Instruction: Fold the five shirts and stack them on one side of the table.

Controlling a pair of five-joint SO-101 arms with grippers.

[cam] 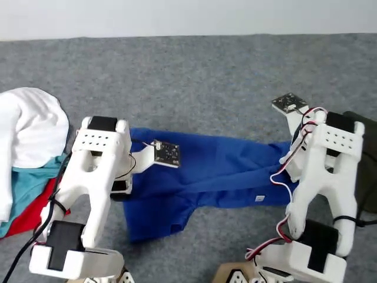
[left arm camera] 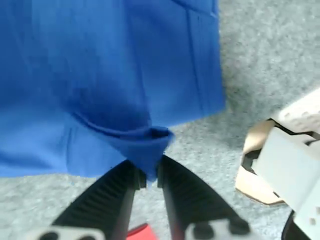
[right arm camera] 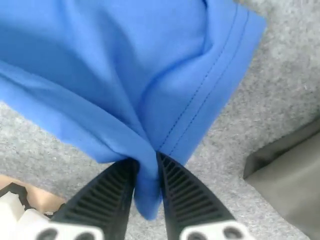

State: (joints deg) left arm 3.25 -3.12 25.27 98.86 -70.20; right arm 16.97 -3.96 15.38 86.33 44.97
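Over at nine o'clock on the grey worktop (cam: 206, 76) sits a loose heap: a white shirt (cam: 26, 127) bunched above a teal shirt (cam: 32, 177) and a red shirt (cam: 26, 221), none of them looking folded. Next, the left pincer (left arm camera: 148, 175) is closed narrow on a small peak of fabric at the nine o'clock edge of the blue shirt (cam: 218, 171), which lies spread and creased across the middle of the worktop, with one flap trailing toward six o'clock. At the shirt's three o'clock end the right pincer (right arm camera: 146, 170) is clamped on a gathered fold just beside the double-stitched hem. Just past it, at three o'clock by the worktop's edge, a dark shirt (cam: 368, 159) lies apart. The blue cloth appears light, thin and fully limp, so it will likely sag between the two holds and could slide out of a shallow pinch. The stitched hem and the corners seem the surest places to take hold, since the doubled layers give the pads more to bite.
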